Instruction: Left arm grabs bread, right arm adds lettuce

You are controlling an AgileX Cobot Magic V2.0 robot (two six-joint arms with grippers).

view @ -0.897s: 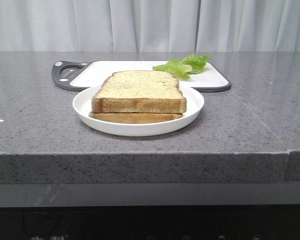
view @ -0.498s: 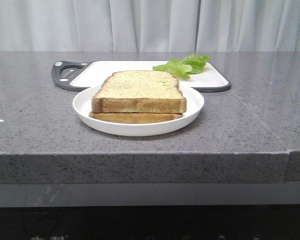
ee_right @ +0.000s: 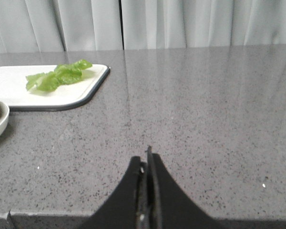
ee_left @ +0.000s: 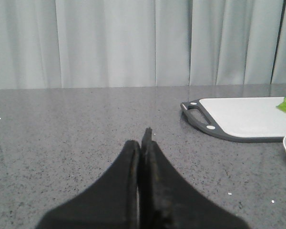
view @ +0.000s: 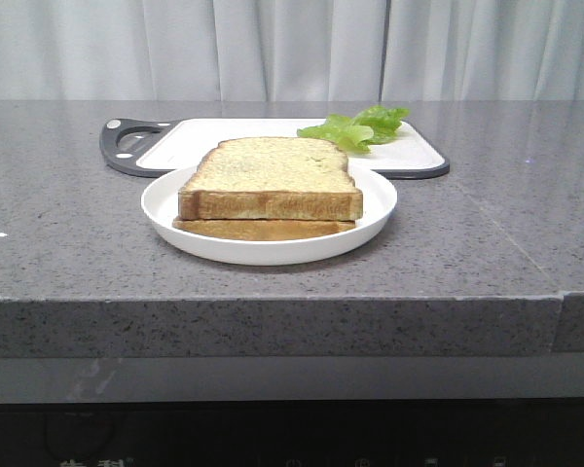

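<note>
The left tool [ee_left: 142, 143] has its fingers pressed together with nothing between them, low over bare worktop [view: 487, 243]. The right tool [ee_right: 148, 160] is likewise closed and empty. Neither appears in the front view. The bread [view: 273, 178] lies on a thinner slice [view: 263, 230] in a white plate [view: 370, 219]. The lettuce [view: 358, 127] rests on the cutting board [view: 224, 131] behind it. Each wrist view cuts off the plate at its edge. No writing is legible.

Both arms end in black, wedge-shaped, pointed fingers [ee_left: 155, 181].
</note>
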